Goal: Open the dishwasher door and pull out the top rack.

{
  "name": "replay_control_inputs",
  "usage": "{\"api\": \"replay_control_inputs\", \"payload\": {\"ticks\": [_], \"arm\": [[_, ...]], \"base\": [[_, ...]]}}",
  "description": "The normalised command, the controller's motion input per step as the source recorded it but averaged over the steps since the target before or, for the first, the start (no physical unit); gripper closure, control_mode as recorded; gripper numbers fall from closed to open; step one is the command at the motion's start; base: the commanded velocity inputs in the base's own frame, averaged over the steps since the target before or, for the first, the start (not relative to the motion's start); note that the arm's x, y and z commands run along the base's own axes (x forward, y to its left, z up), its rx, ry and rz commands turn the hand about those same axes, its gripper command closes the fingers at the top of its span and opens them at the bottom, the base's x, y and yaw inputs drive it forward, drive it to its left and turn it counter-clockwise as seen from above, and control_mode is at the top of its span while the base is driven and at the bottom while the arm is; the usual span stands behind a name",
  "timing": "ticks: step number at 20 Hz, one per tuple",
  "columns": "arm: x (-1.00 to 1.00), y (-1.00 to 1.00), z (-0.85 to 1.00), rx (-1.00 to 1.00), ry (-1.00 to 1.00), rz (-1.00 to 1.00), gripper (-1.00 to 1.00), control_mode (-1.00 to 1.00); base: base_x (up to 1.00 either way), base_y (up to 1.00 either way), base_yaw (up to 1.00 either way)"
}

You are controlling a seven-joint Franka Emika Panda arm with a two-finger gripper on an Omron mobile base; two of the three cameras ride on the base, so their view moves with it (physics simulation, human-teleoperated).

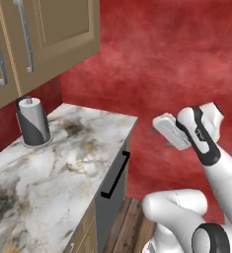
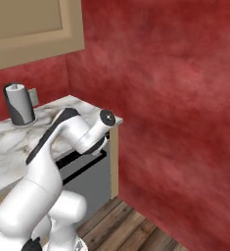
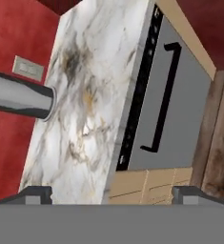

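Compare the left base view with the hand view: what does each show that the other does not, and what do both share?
Left base view alone: tan upper cabinets with silver handles, and the white arm.

Hand view alone: a wall outlet plate, the black control strip along the dishwasher's top edge, and the open gripper.

Both: the marble counter, the paper towel holder, and the closed dishwasher door with its black bar handle.

place: kitchen | evidence: marble counter (image 1: 53, 163), dishwasher door (image 3: 180, 114), wall cabinets (image 1: 43, 34)
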Motion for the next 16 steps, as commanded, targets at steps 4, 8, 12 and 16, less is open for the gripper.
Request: {"api": "replay_control_inputs", "payload": {"ticks": [4,8,12,16], "arm": [[0.0,-0.17,-0.66,0.28,0.0,-0.1,-1.0,-1.0],[0.02,-0.16,-0.67,0.3,0.0,-0.08,-1.0,-1.0],[0.12,-0.05,-0.65,0.29,0.01,-0.06,-1.0,-1.0],[0.23,0.0,-0.57,0.23,0.0,-0.01,-1.0,-1.0]], "base": [[0.0,0.0,0.0],[0.0,0.0,0.0],[0.0,0.0,0.0],[0.0,0.0,0.0]]}}
